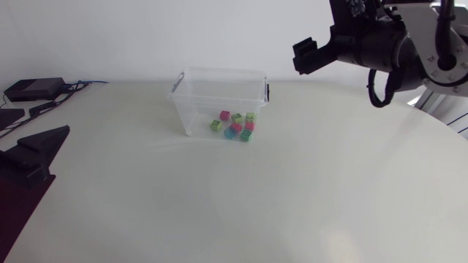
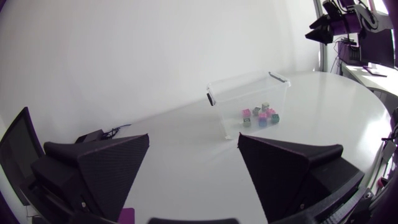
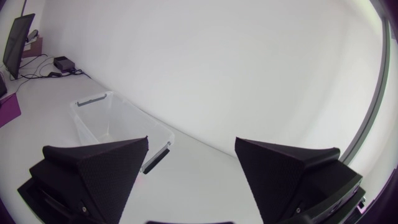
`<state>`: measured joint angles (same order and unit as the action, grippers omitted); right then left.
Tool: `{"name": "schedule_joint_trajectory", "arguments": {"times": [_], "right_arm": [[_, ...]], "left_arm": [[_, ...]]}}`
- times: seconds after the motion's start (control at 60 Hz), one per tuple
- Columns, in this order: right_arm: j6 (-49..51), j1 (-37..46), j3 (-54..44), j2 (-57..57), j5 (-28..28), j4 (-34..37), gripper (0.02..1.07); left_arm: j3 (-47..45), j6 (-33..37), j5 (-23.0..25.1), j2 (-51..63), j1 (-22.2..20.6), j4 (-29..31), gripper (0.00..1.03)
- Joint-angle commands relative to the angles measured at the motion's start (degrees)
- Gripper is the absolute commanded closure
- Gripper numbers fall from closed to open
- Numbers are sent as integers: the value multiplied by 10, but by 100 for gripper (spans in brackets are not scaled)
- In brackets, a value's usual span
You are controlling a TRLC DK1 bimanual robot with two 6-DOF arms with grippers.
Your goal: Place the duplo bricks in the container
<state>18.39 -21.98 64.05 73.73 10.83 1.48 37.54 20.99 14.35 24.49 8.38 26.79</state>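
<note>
Near the far edge of the table [image 1: 219,212], about midway along it, stands the clear container [image 1: 191,104], the duplo bricks [image 1: 235,126] heaped in its near right corner. The right gripper [image 3: 191,142] hangs high just off the container's right end, wide and empty. The left gripper [image 2: 193,140], equally wide and empty, sits well apart at the left edge.
</note>
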Motion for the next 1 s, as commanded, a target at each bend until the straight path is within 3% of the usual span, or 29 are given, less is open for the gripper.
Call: {"name": "schedule_joint_trajectory", "arguments": {"times": [0.0,0.183,0.55,0.983], "right_arm": [[7,8,-75,-64,15,1,6],[6,48,-219,-212,27,-2,6],[23,180,-437,-449,16,-40,6],[-76,200,-535,-588,-44,-28,6]], "left_arm": [[-31,2,-6,-23,14,-16,5],[-92,-63,-6,-103,35,-64,5],[-189,-122,-7,-163,81,-171,4],[-278,-164,-72,-202,3,-218,4]]}}
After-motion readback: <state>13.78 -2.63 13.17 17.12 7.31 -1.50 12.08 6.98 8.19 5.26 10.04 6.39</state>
